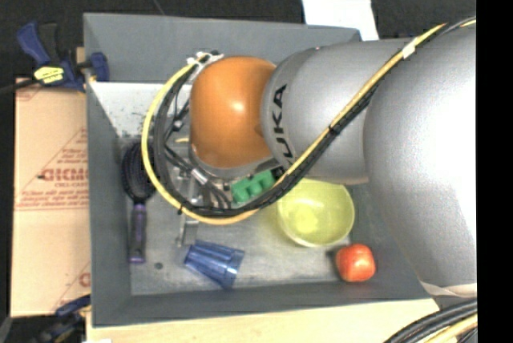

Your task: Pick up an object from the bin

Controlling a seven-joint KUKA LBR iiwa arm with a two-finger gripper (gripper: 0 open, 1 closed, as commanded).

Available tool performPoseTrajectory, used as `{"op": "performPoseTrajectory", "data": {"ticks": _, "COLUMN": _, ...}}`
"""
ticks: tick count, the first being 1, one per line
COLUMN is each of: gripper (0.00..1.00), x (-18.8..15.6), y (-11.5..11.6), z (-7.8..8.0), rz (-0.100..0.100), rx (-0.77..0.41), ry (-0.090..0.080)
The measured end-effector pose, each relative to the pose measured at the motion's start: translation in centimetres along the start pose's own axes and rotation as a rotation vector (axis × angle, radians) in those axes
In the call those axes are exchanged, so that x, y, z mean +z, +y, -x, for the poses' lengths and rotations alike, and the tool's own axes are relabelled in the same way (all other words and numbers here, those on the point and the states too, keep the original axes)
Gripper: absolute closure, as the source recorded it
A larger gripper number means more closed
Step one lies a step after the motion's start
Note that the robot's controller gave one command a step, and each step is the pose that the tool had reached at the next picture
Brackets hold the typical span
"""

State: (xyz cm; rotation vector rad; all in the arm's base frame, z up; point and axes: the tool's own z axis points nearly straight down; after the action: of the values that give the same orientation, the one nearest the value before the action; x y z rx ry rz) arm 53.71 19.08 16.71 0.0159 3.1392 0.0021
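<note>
The gripper [187,227] hangs low in the bin [108,253], presumably to reach things on the floor; whether it's parted or closed, can't tell. A tipped blue cup [213,263] lies just beside it, the likeliest pick, with a purple brush [138,213] on the other side.

A blue plastic cup [213,262] lay tipped on its side on the floor of the bin [240,305], left of centre and close to the near wall. Along the left wall lay a hairbrush [138,205], its dark head at the far end and its purple handle pointing near. Right of centre a yellow-green bowl [317,213] sat upright, and a small red ball-shaped thing [355,262] rested just beside its near right rim.
</note>
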Motion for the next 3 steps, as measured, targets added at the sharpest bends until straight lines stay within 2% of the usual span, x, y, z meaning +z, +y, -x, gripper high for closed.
{"op": "performPoseTrajectory", "data": {"ticks": 1, "gripper": 0.0, "x": 0.0, "y": 0.0, "z": 0.0, "rz": 0.0, "rx": 0.0, "ry": 0.0}}
{"op": "performPoseTrajectory", "data": {"ticks": 2, "gripper": 0.0, "x": 1.1, "y": -6.3, "z": 0.2, "rz": -0.002, "rx": 0.361, "ry": -0.001}}
{"op": "performPoseTrajectory", "data": {"ticks": 3, "gripper": 0.0, "x": -2.7, "y": -6.9, "z": -0.5, "rz": 0.001, "rx": 0.315, "ry": -0.004}}
